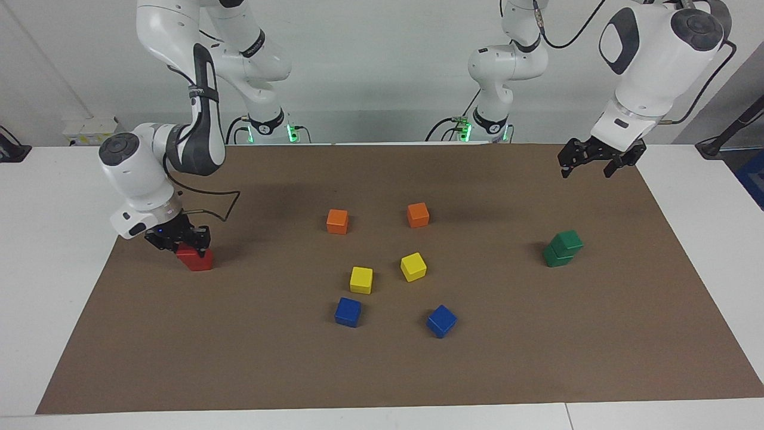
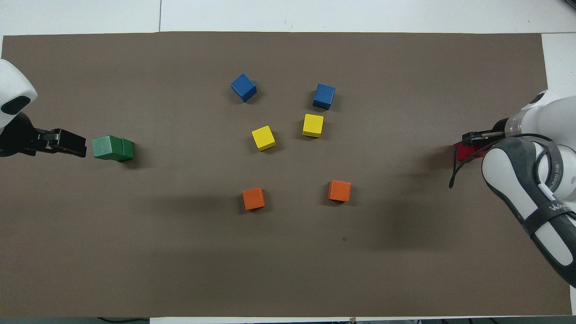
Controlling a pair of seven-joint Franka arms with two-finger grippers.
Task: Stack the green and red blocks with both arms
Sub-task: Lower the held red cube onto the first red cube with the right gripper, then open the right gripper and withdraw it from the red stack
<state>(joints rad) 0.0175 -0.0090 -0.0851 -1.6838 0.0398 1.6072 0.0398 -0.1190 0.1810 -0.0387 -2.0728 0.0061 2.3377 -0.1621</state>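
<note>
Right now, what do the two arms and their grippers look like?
Both arms are glossy white with rounded jointed segments, dark grey joint caps and panels, and black cables looped along them. Each ends in a small black two-finger gripper: the left gripper and the right gripper. Green lights glow at both bases.

Two green blocks (image 1: 562,248) were stacked; one red block (image 1: 195,258) was visible. Orange cubes (image 1: 337,221), yellow cubes (image 1: 361,279) and blue cubes (image 1: 348,312) numbered two each.

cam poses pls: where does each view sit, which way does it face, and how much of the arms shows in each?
Facing view: high across the table, looking at the robots; both arms show except their tops, left gripper raised, right gripper on a red block.
Overhead view: above the robots' end, looking steeply down and forward; only forearms and grippers show.
Shared: the green stack, mirrored half a turn.
</note>
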